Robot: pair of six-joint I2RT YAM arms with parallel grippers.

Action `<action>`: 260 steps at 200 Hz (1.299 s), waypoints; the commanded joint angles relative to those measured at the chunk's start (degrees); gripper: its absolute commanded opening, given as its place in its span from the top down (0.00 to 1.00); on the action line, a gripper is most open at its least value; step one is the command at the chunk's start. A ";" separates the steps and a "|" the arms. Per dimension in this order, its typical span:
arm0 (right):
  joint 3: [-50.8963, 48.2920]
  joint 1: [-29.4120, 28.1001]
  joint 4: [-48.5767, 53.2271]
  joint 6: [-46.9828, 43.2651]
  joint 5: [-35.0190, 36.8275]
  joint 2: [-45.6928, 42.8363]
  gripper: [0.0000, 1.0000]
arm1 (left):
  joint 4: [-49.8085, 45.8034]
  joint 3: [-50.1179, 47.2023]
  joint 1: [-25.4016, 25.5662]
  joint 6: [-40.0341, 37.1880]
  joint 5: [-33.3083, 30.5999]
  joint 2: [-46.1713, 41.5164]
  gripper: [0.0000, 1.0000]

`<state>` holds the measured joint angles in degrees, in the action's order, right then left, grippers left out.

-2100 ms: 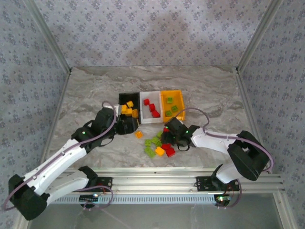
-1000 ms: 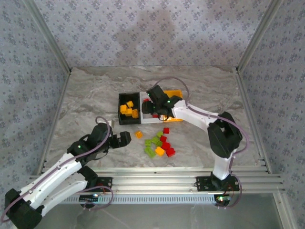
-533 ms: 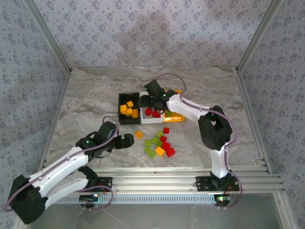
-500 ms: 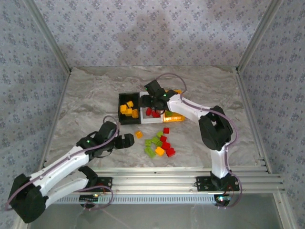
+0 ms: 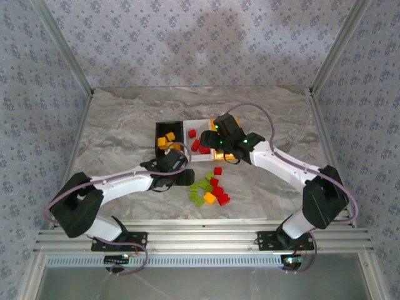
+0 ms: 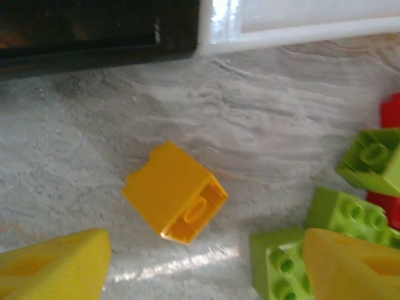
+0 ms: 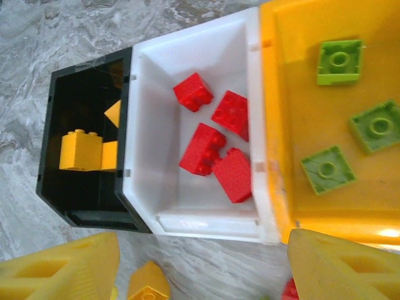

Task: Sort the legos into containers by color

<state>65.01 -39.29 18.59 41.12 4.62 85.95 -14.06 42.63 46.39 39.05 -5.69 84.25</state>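
Note:
A lone orange-yellow lego (image 6: 175, 200) lies on its side on the marble, just ahead of and between my left gripper's (image 6: 203, 269) open fingers. That left gripper (image 5: 182, 177) sits left of the loose pile of red, green and orange-yellow legos (image 5: 209, 189). My right gripper (image 7: 203, 269) is open and empty, hovering over the right edge of the white bin (image 7: 187, 212), which holds several red legos (image 7: 201, 149). The black bin (image 7: 87, 206) holds orange-yellow legos. Three green legos (image 7: 327, 169) lie in the orange bin (image 7: 294, 125).
The three bins stand side by side at mid-table, black (image 5: 177, 128), white (image 5: 200, 121), then orange under my right arm. Green legos (image 6: 350, 212) and a red one (image 6: 390, 119) crowd the right of the left wrist view. Bare marble spreads left and behind.
My left arm came down to the loose orange-yellow lego. My right gripper went from the pile to above the white bin, then drew back toward its right edge.

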 commanded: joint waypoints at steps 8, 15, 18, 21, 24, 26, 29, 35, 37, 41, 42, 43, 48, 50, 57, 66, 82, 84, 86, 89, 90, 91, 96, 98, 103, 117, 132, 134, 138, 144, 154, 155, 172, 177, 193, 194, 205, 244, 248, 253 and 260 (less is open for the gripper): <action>-3.27 0.48 -0.31 0.45 1.58 -4.54 0.27 | 1.43 1.69 -0.50 -1.03 -2.59 4.76 0.27; -3.72 0.53 -0.21 0.45 1.77 -5.21 0.27 | 1.81 1.80 -0.64 -1.13 -2.53 5.87 0.30; -3.95 0.53 -0.23 0.42 1.89 -5.45 0.27 | 1.91 1.86 -0.64 -1.15 -2.50 6.31 0.32; -4.25 0.48 -0.23 0.37 1.98 -5.74 0.27 | 2.02 1.91 -0.73 -1.11 -2.41 6.65 0.33; -4.42 0.52 -0.24 0.33 2.11 -6.05 0.27 | 2.03 1.93 -0.74 -1.08 -2.44 6.94 0.34; -4.56 0.53 -0.18 0.35 2.18 -6.21 0.27 | 2.09 1.93 -0.77 -1.15 -2.40 7.15 0.35; -4.74 0.53 -0.14 0.28 2.29 -6.32 0.27 | 2.15 1.97 -0.85 -1.16 -2.33 7.49 0.36; -5.01 0.67 -0.13 0.27 2.32 -6.73 0.27 | 2.24 1.99 -0.85 -1.13 -2.31 7.87 0.39; -5.10 0.65 -0.07 0.27 2.32 -6.84 0.27 | 2.28 1.96 -0.86 -1.16 -2.35 7.93 0.39; -5.27 0.73 -0.08 0.27 2.34 -7.14 0.27 | 2.37 1.92 -0.86 -1.10 -2.31 8.16 0.41; -5.34 0.76 -0.11 0.27 2.38 -7.17 0.27 | 2.33 1.92 -0.82 -1.09 -2.35 8.19 0.41; -5.38 0.82 -0.08 0.27 2.39 -7.19 0.27 | 2.35 1.93 -0.84 -1.08 -2.37 8.20 0.41; -5.65 0.88 -0.11 0.27 2.39 -7.46 0.27 | 2.44 1.92 -0.86 -1.22 -2.39 8.39 0.43; -5.74 0.92 -0.06 0.34 2.34 -7.53 0.27 | 2.46 1.88 -0.86 -1.20 -2.46 8.39 0.44; -6.07 0.96 -0.14 0.40 2.32 -7.89 0.27 | 2.62 1.80 -0.89 -1.34 -2.52 8.52 0.46; -6.46 1.08 -0.26 0.49 2.27 -8.33 0.27 | 2.72 1.84 -0.90 -1.54 -2.53 8.70 0.49; -7.08 1.10 -0.42 0.67 2.27 -8.92 0.27 | 2.66 1.97 -0.95 -1.80 -2.53 8.83 0.54; -7.13 1.07 -0.44 0.63 2.26 -8.97 0.27 | 2.60 2.01 -0.95 -1.81 -2.56 8.85 0.54; -7.17 1.08 -0.45 0.63 2.28 -9.03 0.27 | 2.56 1.99 -0.95 -1.90 -2.57 8.83 0.54; -7.25 1.14 -0.34 0.60 2.28 -9.09 0.27 | 2.49 2.01 -0.87 -1.88 -2.57 8.87 0.55; -7.26 1.10 -0.32 0.66 2.26 -9.11 0.27 | 2.43 2.01 -0.91 -1.92 -2.61 8.85 0.56; -7.26 1.12 -0.36 0.68 2.25 -9.08 0.27 | 2.40 2.06 -0.89 -1.90 -2.63 8.88 0.56; -7.40 1.21 -0.32 0.79 2.32 -9.25 0.27 | 2.33 2.07 -0.91 -2.03 -2.68 8.75 0.58; -7.43 1.23 -0.31 0.80 2.25 -9.30 0.27 | 2.23 2.05 -0.94 -2.04 -2.71 8.65 0.58; -7.59 1.21 -0.37 0.80 2.30 -9.39 0.27 | 1.95 2.17 -0.95 -2.05 -2.66 8.49 0.59; -7.80 1.22 -0.16 0.89 2.48 -9.61 0.27 | 1.29 1.94 -0.94 -2.03 -2.51 7.27 0.61; -8.23 1.38 -0.12 0.91 2.72 -9.92 0.27 | 0.31 1.40 -0.78 -1.61 -2.23 4.88 0.61; -8.30 1.33 -0.06 0.89 2.68 -9.95 0.27 | 0.23 1.29 -0.78 -1.56 -2.20 4.48 0.61; -8.38 1.45 -0.07 0.94 2.72 -10.08 0.27 | -0.04 1.16 -0.58 -1.46 -2.22 3.65 0.61; -8.60 1.57 -0.06 0.98 2.82 -10.27 0.27 | -0.73 0.98 -0.45 -1.26 -2.22 2.40 0.62; -8.85 1.82 0.00 1.06 2.67 -10.48 0.27 | -2.09 0.99 -0.14 -1.00 -2.22 -0.04 0.62; -8.85 1.83 0.02 1.06 2.67 -10.47 0.27 | -2.23 0.97 -0.06 -1.00 -2.22 -0.31 0.62; -9.19 1.98 0.12 1.21 2.63 -10.89 0.27 | -4.74 1.27 0.38 -0.63 -2.37 -4.52 0.63; -9.27 2.11 0.06 1.19 2.59 -10.97 0.27 | -5.61 1.47 0.45 -0.43 -2.46 -5.65 0.63; -9.53 2.32 0.07 1.36 2.44 -11.43 0.27 | -8.41 2.68 0.26 -0.89 -3.62 -9.17 0.63; -9.54 2.35 0.14 1.34 2.43 -11.51 0.27 | -8.60 2.74 0.27 -0.98 -3.67 -9.31 0.63; -9.79 2.54 0.15 1.46 2.41 -11.84 0.27 | -10.12 4.35 -0.97 -2.00 -4.15 -10.75 0.62; -10.71 2.63 1.04 1.79 2.27 -12.60 0.27 | -11.30 13.70 -9.89 -6.96 -1.41 -6.48 0.63; -10.95 2.55 1.14 1.89 2.23 -12.63 0.27 | -11.36 14.86 -10.68 -7.32 -1.07 -5.52 0.63; -11.28 2.54 1.28 1.95 2.18 -12.80 0.27 | -11.28 16.12 -11.64 -7.76 -0.66 -4.20 0.63; -11.76 2.49 1.46 2.03 2.10 -13.04 0.27 | -11.12 18.12 -12.78 -8.22 -0.28 -2.47 0.63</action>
<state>54.94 -37.08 18.41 41.80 5.82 74.48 -23.90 54.65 36.99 34.48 -7.92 77.23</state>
